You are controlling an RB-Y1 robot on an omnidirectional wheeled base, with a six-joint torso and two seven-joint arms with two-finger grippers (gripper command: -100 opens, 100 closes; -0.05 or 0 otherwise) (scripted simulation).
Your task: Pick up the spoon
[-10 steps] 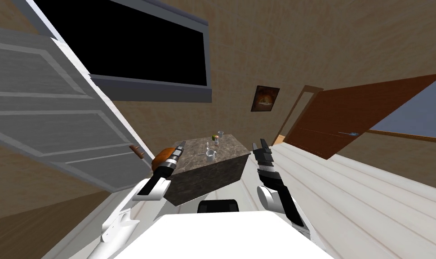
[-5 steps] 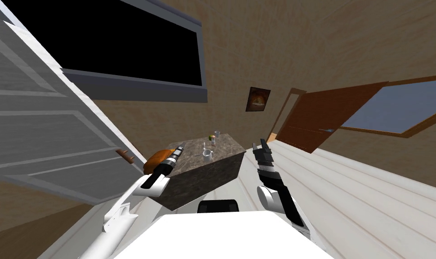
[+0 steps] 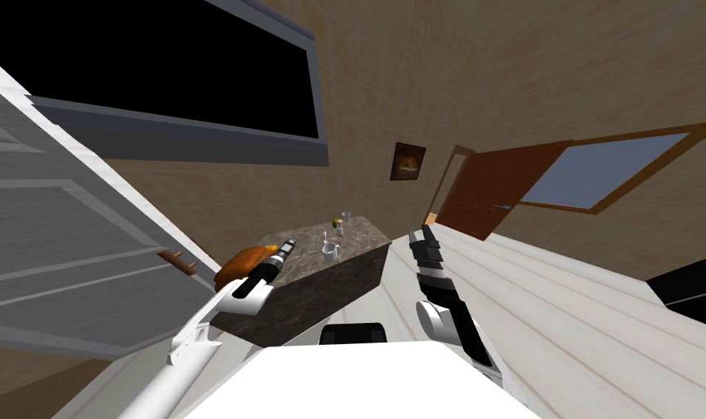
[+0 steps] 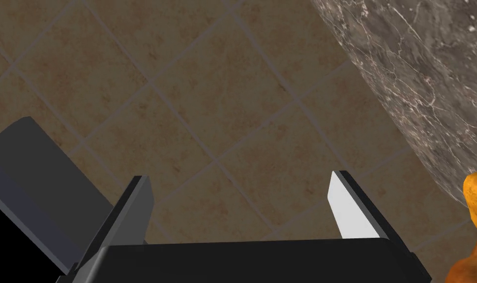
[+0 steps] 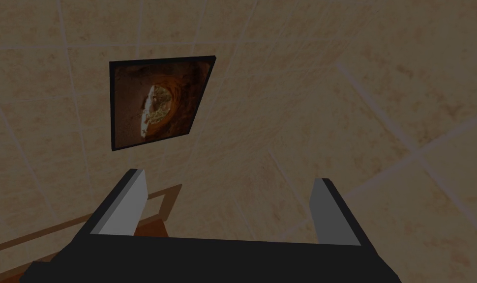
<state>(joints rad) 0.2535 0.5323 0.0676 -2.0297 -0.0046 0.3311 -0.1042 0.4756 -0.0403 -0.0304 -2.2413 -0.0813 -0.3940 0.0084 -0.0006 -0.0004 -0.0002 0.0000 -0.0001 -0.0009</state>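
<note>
Left gripper is hanging over the near left edge of the dark marble table, fingers spread wide and holding nothing. Its wrist cam is looking past the table's edge at tan tiles, with an orange lump sitting on the table's left end. The spoon is showing as a thin pale sliver, too small to make out well, lying on the tabletop right next to a white mug. It's lying further in from that gripper and apart from it. Right gripper is hovering off the table's right side, also wide open and empty.
</note>
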